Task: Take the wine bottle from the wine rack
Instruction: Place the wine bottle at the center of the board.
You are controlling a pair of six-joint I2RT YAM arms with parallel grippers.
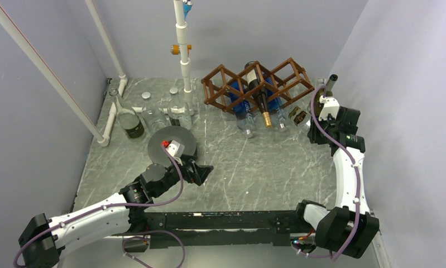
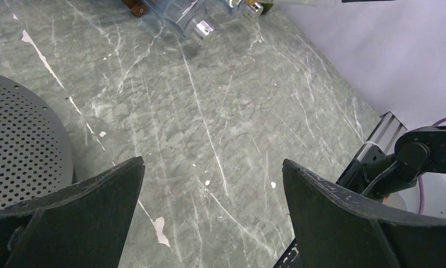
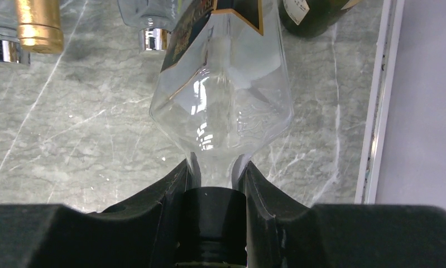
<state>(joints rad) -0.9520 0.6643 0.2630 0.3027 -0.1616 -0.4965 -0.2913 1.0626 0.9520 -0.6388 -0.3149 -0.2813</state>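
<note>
1. The right gripper [image 3: 216, 170] pinches the clear bottle [image 3: 220, 95] by its neck; the left gripper [image 2: 212, 164] hangs with fingers spread, well apart from it.
2. The bottle lies at the near right end of the rack [image 1: 240, 85] — whether its base sits in a cell, I cannot tell.
3. Risk: smooth glass slipping from the pinch, or a skewed pull dragging the rack.
4. Only the right wrist view shows the grip; only the top view, the whole rack.

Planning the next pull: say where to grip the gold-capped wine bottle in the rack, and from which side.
Probably its gold-foiled neck, from the near side: the wine bottle lies in the wine rack, neck poking out on that side.
</note>
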